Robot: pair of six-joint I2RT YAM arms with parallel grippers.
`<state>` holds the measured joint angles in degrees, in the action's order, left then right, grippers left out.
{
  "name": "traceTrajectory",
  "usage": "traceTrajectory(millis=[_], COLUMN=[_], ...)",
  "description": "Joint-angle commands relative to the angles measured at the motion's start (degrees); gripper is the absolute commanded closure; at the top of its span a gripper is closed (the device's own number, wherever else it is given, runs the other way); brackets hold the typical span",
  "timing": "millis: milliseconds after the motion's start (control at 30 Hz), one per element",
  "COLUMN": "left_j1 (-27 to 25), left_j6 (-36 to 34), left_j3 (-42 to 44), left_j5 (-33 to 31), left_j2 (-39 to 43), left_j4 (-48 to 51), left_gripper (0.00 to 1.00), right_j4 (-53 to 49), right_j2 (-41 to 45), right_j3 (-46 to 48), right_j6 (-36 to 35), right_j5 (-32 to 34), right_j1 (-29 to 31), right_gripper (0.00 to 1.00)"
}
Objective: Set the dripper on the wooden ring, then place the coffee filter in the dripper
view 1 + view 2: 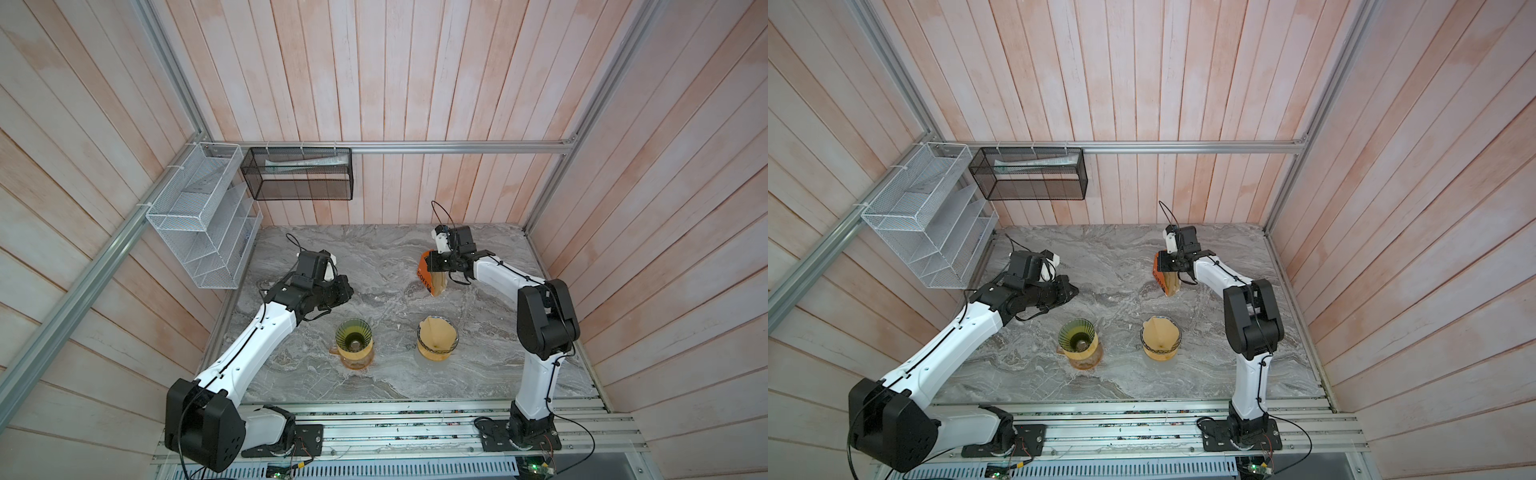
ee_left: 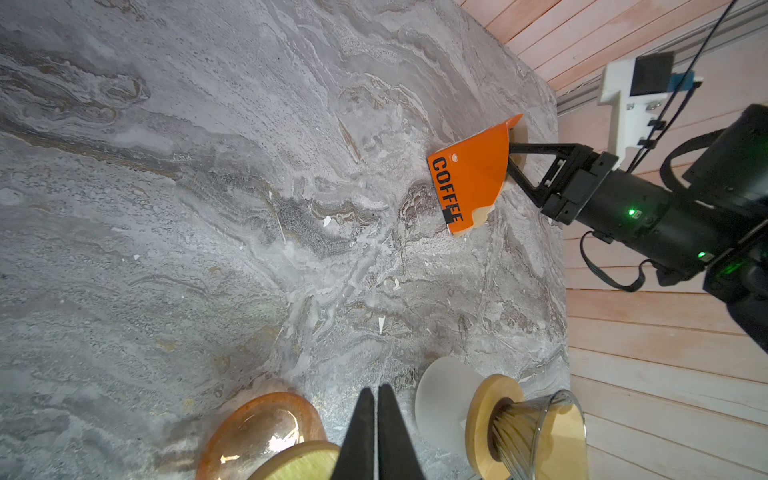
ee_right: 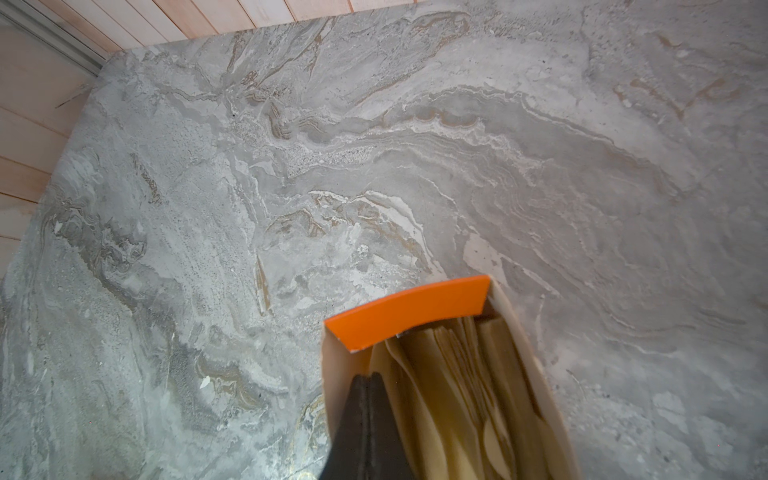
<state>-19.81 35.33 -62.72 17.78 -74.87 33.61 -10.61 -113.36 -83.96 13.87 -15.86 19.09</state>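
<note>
Big marble tabletop (image 1: 374,257) fills the cell. Landmark is the green dripper (image 1: 353,333), sitting empty on an amber carafe (image 1: 355,360) near the front edge. Behind the green dripper, on its own side, the left gripper (image 2: 375,392) hangs clenched on nothing, clear of the rim. Just beside the green dripper, on the right gripper's side, a second glass dripper (image 1: 437,338) already has a brown filter in it. Farther back from the green dripper on that same side is the orange COFFEE box (image 2: 469,183), tilted, mouth up. The coffee filters (image 3: 453,374) are packed upright inside it, none in the green dripper yet. The right gripper (image 3: 365,380) is down in the box mouth, jaws pressed together at the stack's edge by the box wall; can't tell if a sheet is caught. A filter likely handles near-weightless and floppy, creases and tears easily, and sheets cling together. Best pinched at the top rim, one sheet, shallow bite.
</note>
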Motion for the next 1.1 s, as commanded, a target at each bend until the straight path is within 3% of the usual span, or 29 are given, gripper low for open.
traceTrajectory(millis=[0, 1067], left_j1=[0.34, 0.43], left_j6=[-0.97, -0.70], left_j3=[1.11, 3.12], left_j5=[0.59, 0.65], left_j2=[1.48, 5.08], left_j4=[-0.46, -0.87], left_gripper=[0.91, 0.91], right_j4=[-1.58, -3.19], right_j2=[1.66, 5.23], right_j3=[-1.43, 1.74], right_j6=[0.18, 0.67], right_j5=[1.18, 3.51], right_j1=[0.55, 1.73], right_gripper=[1.00, 1.00])
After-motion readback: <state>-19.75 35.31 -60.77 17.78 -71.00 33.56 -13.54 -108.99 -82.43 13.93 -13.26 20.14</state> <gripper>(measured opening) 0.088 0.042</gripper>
